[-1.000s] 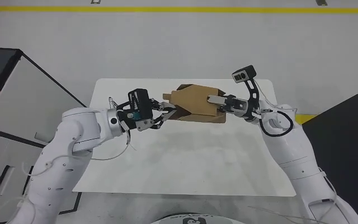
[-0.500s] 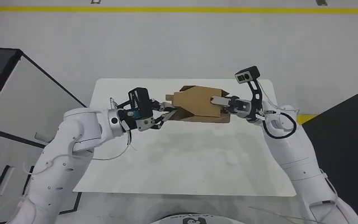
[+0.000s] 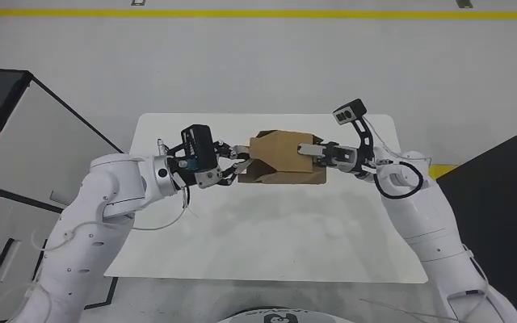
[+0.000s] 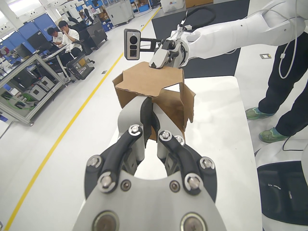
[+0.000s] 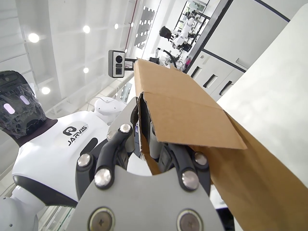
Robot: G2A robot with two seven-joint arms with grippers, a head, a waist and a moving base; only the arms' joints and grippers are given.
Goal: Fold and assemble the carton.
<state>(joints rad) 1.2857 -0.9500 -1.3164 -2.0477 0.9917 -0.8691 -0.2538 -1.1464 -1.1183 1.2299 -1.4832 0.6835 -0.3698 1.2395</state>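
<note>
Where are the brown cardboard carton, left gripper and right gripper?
brown cardboard carton (image 3: 279,152): top view, upper panel.
left gripper (image 4: 147,112): left wrist view, between fingertips on a flap.
right gripper (image 5: 142,126): right wrist view, between fingertips on carton edge.

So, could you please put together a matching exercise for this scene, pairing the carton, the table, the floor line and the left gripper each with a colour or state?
Things:
1. carton
2. table
3. floor line
4. left gripper

Colour or state:
A. yellow
B. jaws shut on a cardboard wall
C. brown
D. white

Pairs: 1-C, 2-D, 3-A, 4-B.
</note>
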